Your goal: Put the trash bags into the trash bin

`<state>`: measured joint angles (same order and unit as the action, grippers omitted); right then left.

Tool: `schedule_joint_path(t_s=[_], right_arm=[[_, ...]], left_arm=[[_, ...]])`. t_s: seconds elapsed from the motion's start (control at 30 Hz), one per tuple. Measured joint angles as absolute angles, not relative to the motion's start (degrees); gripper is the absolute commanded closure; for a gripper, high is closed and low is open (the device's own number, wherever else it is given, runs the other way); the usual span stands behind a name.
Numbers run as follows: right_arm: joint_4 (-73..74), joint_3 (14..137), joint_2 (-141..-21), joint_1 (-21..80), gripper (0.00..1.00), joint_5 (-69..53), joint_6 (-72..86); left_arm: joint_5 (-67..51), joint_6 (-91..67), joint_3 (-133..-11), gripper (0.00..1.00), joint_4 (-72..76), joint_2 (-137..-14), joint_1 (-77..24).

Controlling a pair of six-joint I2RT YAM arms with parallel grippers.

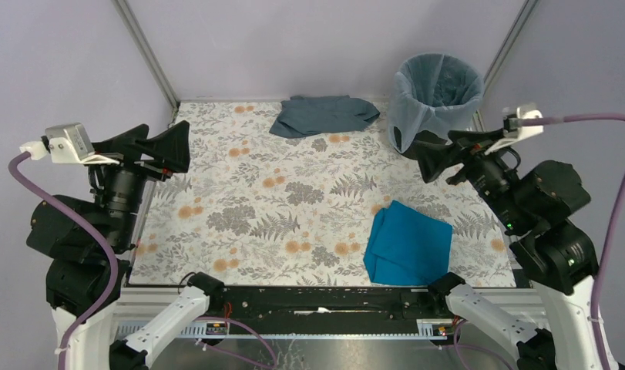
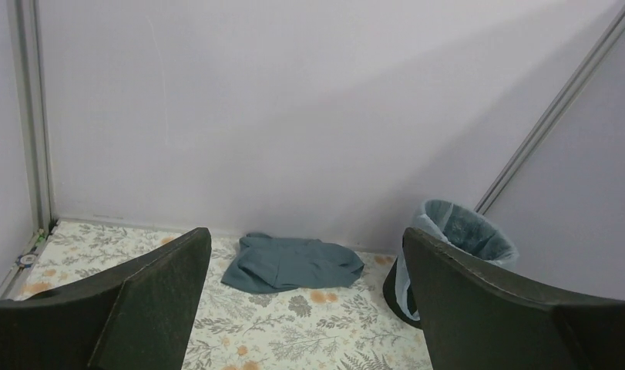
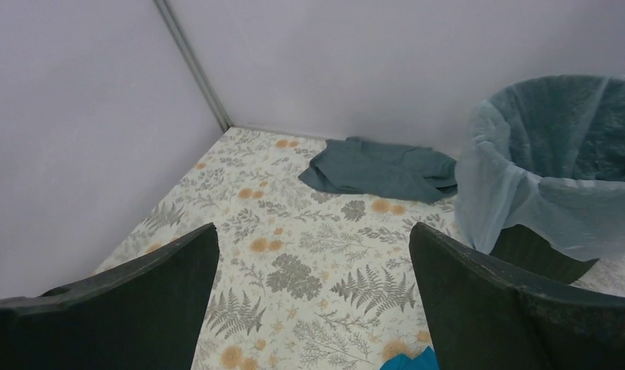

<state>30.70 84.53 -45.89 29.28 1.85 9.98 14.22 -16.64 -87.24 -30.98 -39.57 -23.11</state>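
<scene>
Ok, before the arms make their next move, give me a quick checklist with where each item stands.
1. Left tool open and empty: ok.
2. Right tool open and empty: ok.
3. Trash bin upright: ok.
4. Trash bag lining the bin, film folded over the rim: ok.
5. Bag pushed fully down to the bin's bottom: cannot tell.
6. Grey-blue cloth and teal cloth lying apart from the bin: ok.
</scene>
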Motion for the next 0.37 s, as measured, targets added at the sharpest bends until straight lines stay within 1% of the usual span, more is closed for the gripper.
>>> schedule_joint_path(t_s=[0.2,0.37], right_arm=[[33.4,86.0,-44.4,29.2,0.00,6.8,10.4],[34.7,86.0,-44.1,29.2,0.00,8.7,10.4]], left_arm=[[12.2,-16.3,-87.7,0.01,-30.5,-41.0,-23.1],[10.6,-16.4,-87.6,0.01,-30.4,-42.8,-23.1]])
